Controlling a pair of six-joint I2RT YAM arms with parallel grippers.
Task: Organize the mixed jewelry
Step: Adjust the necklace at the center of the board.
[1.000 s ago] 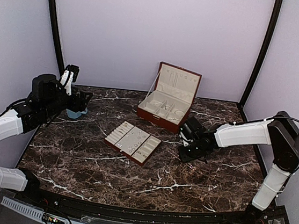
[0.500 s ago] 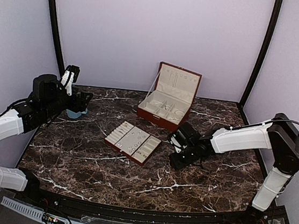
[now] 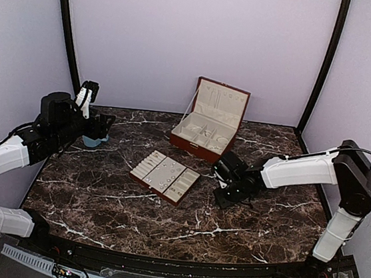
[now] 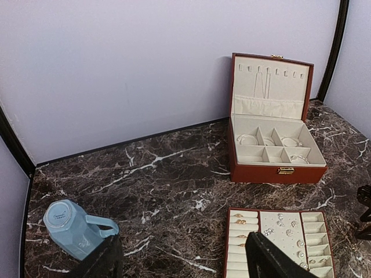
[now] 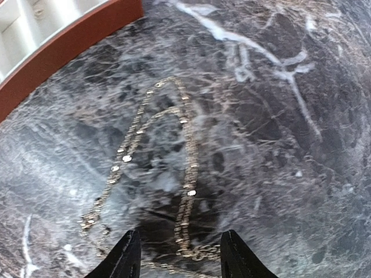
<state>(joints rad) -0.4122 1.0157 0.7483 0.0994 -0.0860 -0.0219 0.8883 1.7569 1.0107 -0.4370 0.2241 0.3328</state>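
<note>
— One dark marble bench (image 3: 98,196), lilac walls (image 3: 184,31). Right claw (image 5: 179,258)?
— Half-spread, gripping nothing, straddling mixed jewelry (image 5: 189,192), a gold chain, on the bench. Left claw (image 4: 182,263) wide, empty.

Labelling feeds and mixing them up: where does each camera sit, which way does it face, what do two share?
Top external: above, behind the bases, looking down the marble table; left arm, right arm show.
Left wrist: raised, facing the open jewelry box, compartment tray, blue cup; left gripper open at bottom.
Right wrist: low, aimed down at a gold chain; right gripper open astride it.
Shared: top and left wrist show box, tray, cup.
</note>
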